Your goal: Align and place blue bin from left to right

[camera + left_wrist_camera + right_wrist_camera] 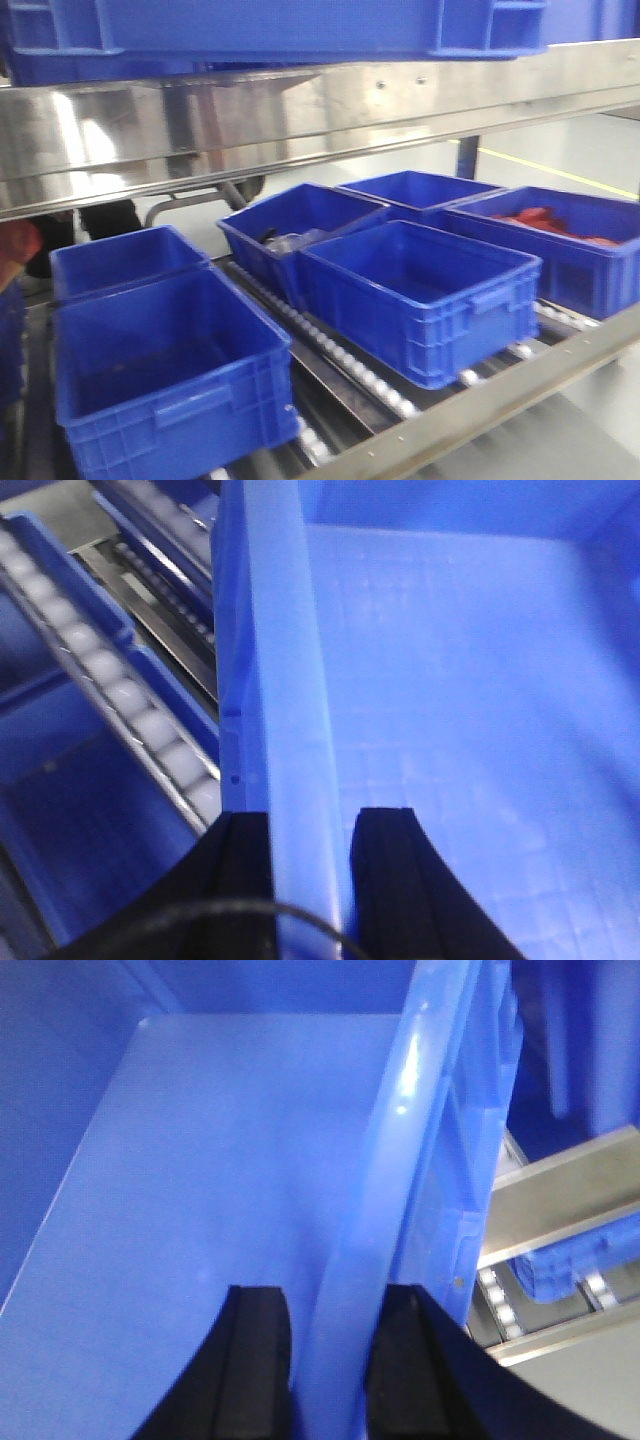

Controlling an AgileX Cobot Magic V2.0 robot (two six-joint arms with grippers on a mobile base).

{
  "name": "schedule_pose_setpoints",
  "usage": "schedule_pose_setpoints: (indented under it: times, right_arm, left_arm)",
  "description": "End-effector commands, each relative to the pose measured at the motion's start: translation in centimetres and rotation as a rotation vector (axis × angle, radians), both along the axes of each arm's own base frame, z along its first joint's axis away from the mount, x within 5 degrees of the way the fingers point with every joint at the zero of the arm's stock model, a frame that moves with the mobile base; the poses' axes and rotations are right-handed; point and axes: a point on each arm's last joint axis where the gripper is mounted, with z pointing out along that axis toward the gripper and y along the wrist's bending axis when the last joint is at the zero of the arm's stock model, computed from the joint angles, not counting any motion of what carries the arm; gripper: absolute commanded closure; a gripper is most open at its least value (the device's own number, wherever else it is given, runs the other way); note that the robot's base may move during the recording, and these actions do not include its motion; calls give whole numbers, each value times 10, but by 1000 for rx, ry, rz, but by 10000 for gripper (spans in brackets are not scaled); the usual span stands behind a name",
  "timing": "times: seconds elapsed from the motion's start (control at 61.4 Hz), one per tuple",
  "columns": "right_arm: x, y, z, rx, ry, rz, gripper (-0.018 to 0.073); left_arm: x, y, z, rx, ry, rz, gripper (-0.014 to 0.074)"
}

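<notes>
The right gripper [330,1310] clamps the blue bin [200,1160] rim at bottom centre, fingers [255,1360] on either side; metal rails [560,1200] lie lower right.

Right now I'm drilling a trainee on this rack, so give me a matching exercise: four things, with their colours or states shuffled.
Things:
1 left tool
2 far-right bin
3 rollers
4 shelf rail

States:
A white
B holds red things
C shiny metal
D clamped on the blue bin

Pairs: 1-D, 2-B, 3-A, 4-C
</notes>
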Motion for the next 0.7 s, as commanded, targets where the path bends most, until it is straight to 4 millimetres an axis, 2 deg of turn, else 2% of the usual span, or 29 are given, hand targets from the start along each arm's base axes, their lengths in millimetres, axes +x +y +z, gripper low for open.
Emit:
schedule_pose_setpoints:
  times: [0.0,0.684]
  right_arm:
    - [-5,5,18,50,-110,28,638]
    - [-5,5,18,50,-110,28,638]
  left_arm:
    - [-1,-12,53,-207,-434,-28,595]
    - [-1,-12,53,-207,-434,-28,595]
